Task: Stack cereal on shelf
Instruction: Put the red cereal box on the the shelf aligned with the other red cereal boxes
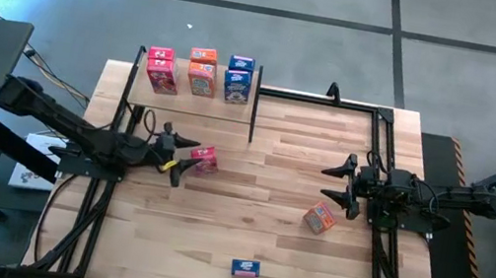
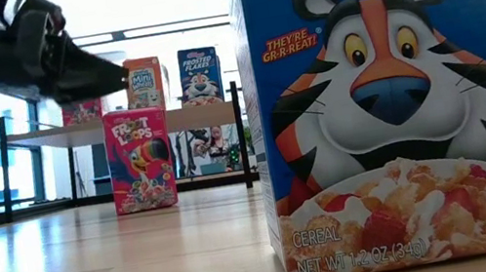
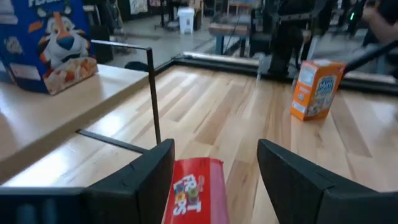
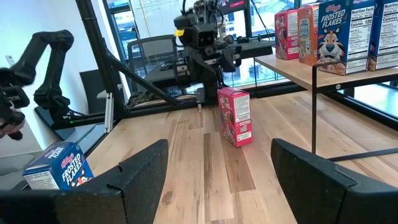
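Right pincer (image 4: 214, 174) open over table (image 4: 205, 155); pink box (image 4: 235, 116) upright ahead, blue box (image 4: 59, 165) near.

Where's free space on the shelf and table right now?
The shelf is bare only in a strip in front of the boxes. Its whole width is crowded with pink, orange and blue boxes. On the table, the middle is open between the pink box and orange box.

Two matte-black jointed arms (yellow tag on left).
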Robot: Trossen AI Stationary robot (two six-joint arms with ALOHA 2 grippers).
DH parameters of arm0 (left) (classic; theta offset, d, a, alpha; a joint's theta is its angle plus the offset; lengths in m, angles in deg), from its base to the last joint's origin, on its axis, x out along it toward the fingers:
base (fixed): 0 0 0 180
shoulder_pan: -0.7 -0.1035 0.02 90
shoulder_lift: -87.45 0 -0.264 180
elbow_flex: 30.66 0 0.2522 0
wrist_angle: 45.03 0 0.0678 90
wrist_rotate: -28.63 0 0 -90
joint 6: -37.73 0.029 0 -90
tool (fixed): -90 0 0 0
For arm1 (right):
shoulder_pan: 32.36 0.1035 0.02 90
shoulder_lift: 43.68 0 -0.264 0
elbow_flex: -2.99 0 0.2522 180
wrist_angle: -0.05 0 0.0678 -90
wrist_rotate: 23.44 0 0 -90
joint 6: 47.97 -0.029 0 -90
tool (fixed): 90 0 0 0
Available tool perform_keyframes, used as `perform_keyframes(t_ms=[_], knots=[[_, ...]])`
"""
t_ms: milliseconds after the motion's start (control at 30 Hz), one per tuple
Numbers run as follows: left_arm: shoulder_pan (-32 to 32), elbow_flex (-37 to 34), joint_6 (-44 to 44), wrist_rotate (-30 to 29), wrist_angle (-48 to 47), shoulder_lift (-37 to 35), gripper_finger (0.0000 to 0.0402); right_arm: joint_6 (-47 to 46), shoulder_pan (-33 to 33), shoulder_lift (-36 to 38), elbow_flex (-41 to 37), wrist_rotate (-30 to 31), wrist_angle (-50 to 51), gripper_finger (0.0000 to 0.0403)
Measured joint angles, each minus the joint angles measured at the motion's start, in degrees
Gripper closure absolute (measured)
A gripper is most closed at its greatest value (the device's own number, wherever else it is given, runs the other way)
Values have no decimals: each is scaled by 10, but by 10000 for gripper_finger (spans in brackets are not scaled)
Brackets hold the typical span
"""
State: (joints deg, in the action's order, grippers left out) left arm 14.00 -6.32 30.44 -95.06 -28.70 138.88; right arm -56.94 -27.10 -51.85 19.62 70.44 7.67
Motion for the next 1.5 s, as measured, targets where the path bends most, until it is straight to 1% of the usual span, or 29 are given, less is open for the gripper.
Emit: perform_keyframes(t_ms=[133,300,433,567,700,833,1000,1100,1233,1500], knots=[[-3,82,-34,1,-177,-23,180,0,0,0,0,0,0,125],[-4,197,-106,9,-381,-22,181,0,0,0,0,0,1,125],[-10,278,-150,28,-510,-1,180,0,0,0,0,0,3,125],[-26,339,-165,55,-589,31,180,0,0,0,0,0,5,125],[-50,378,-166,93,-625,65,178,0,0,0,0,0,8,125],[-78,400,-166,132,-650,98,162,0,0,0,0,0,8,125],[-113,405,-167,184,-664,134,136,0,0,0,0,0,8,125],[-129,406,-167,209,-667,152,126,0,0,0,0,0,8,125],[-144,406,-166,229,-669,173,123,0,0,0,0,0,8,125],[-156,406,-162,242,-667,202,123,0,0,0,0,0,10,125]])
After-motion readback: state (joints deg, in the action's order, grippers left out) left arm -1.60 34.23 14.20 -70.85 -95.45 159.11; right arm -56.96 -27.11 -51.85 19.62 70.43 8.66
